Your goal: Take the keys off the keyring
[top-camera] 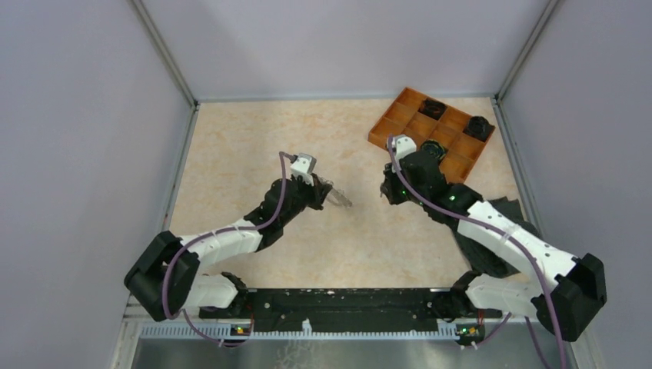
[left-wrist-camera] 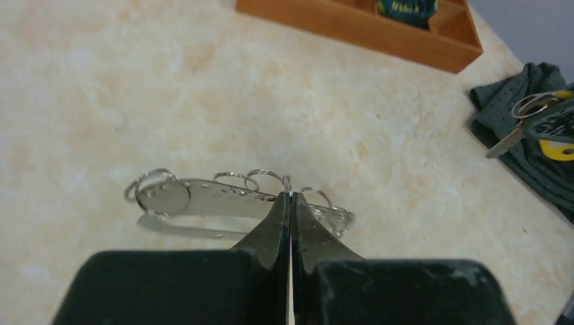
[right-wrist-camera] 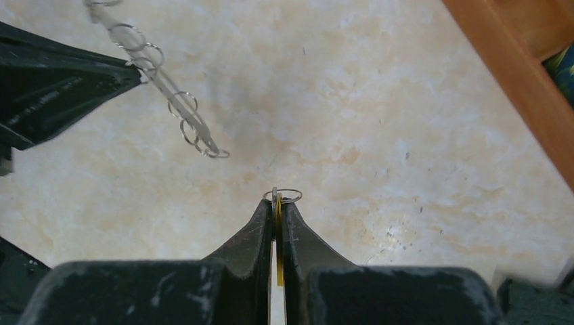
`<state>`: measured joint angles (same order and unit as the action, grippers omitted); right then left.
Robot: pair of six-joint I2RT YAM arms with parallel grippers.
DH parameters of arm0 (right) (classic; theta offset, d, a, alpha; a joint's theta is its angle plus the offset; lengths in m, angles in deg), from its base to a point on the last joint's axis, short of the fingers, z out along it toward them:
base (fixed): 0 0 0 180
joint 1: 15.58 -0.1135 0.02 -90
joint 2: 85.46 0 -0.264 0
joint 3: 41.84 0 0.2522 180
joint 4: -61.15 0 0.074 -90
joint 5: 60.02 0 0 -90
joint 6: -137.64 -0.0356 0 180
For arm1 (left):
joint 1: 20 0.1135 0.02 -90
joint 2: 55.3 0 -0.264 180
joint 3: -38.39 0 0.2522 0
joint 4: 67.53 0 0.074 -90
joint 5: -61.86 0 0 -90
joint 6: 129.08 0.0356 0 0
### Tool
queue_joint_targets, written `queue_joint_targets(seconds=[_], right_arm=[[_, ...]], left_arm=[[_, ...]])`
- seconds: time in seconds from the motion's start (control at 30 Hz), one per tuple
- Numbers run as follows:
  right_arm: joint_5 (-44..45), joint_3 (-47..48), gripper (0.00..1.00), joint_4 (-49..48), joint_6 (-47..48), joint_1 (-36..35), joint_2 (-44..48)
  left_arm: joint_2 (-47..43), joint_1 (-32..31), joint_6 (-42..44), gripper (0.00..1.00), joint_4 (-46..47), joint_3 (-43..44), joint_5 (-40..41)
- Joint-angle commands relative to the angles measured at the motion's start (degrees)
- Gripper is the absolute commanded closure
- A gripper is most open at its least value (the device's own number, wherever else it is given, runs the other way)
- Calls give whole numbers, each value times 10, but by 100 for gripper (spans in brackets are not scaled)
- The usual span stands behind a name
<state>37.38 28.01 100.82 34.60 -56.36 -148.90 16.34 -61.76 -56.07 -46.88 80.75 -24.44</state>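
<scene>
Aloft, keyring (left-wrist-camera: pixel 223 198) in left pincer (left-wrist-camera: pixel 290 198)

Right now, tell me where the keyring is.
Mid-table in the top view: the keyring is clamped in the left gripper, held off the tabletop, across from the right gripper.

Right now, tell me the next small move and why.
Probably draw the right fingers back and set the key down: it is pinched there, already clear of the keyring, which the left fingers grip.
</scene>
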Motion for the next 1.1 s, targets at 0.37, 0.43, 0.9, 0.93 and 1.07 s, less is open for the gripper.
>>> queue_joint_targets(seconds=[0.37, 0.43, 0.9, 0.93, 1.07], right_arm=[[-72, -166, 100, -230, -47, 75, -27], [-72, -175, 100, -240, -50, 75, -28], [-55, -204, 100, -256, -50, 75, -41], [-48, -204, 100, -256, -49, 75, -41], [-19, -209, 100, -252, -50, 75, -40]], left_arm=[[55, 48, -150, 85, -114, 37, -121], [38, 49, -155, 77, -116, 25, -114], [-100, 51, -146, 34, -200, -15, -47], [-106, 51, -145, 28, -206, -13, -50], [-133, 51, -145, 1, -229, -6, -52]])
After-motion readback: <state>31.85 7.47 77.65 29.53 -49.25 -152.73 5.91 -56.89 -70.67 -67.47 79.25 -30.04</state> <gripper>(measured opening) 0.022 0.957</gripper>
